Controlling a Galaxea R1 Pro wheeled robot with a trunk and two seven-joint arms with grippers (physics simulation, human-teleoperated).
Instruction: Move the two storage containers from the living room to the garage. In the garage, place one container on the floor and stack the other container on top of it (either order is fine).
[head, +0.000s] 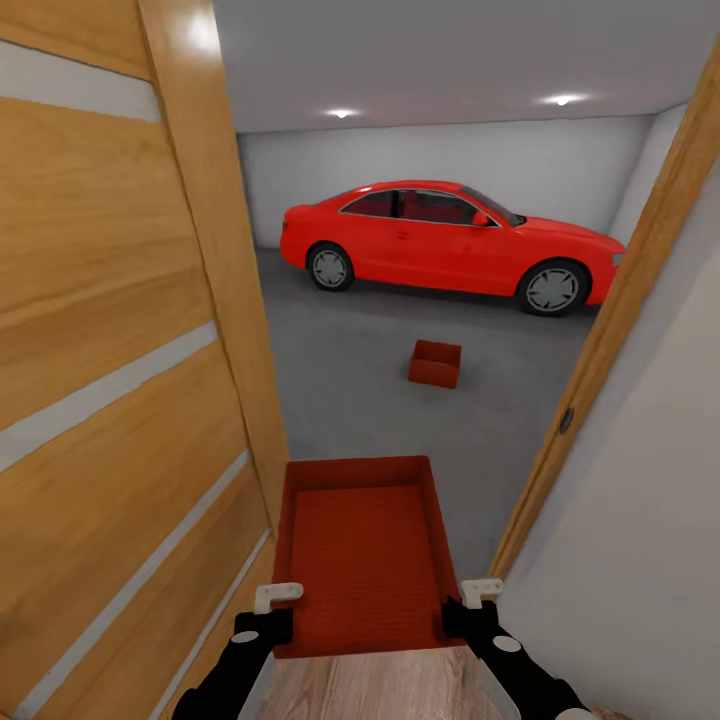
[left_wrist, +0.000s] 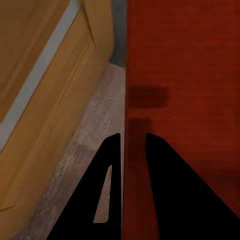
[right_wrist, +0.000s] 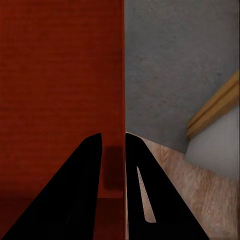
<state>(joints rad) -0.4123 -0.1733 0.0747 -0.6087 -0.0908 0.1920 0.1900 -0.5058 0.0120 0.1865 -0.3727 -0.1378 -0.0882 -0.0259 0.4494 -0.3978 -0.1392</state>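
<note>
**A:** so where's the robot at? Biggest thing in the head view is the wooden door (head: 110, 330) swung open on the left, with the garage (head: 450, 170) showing through the doorway: white walls, ceiling lights on, grey concrete floor (head: 350, 380).

**B:** yep, and a red car (head: 450, 245) parked side-on along the back wall. The wooden door frame (head: 620, 320) runs up the right side, with a white wall just beside it.

**A:** what about the bins?

**B:** one red bin (head: 360, 550) is held out right in front, level, sitting in the doorway over the edge where wood flooring (head: 380, 690) meets concrete. The other bin (head: 435, 363) is already down on the garage floor, in front of the car and well apart from it.

**A:** and the grip?

**B:** left end effector (head: 268, 608) is clamped on the near bin's left wall; the wrist view shows one finger on each side of it. Right end effector (head: 470, 600) is doing the same on the right wall.
</note>
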